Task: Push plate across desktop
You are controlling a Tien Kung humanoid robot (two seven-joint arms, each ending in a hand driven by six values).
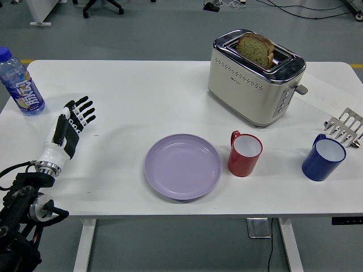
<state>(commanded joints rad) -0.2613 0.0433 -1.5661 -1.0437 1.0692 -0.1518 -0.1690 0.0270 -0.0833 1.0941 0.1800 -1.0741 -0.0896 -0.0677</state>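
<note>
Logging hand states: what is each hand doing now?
Left hand: open, fingers spread, holding nothing, left of the plate.
Right hand: not in view.

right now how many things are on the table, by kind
mugs: 2, a red mug and a blue mug
plate: 1
toaster: 1, with a bread slice in it
bottle: 1
metal rack: 1
total: 6 things, not counting the bread
</note>
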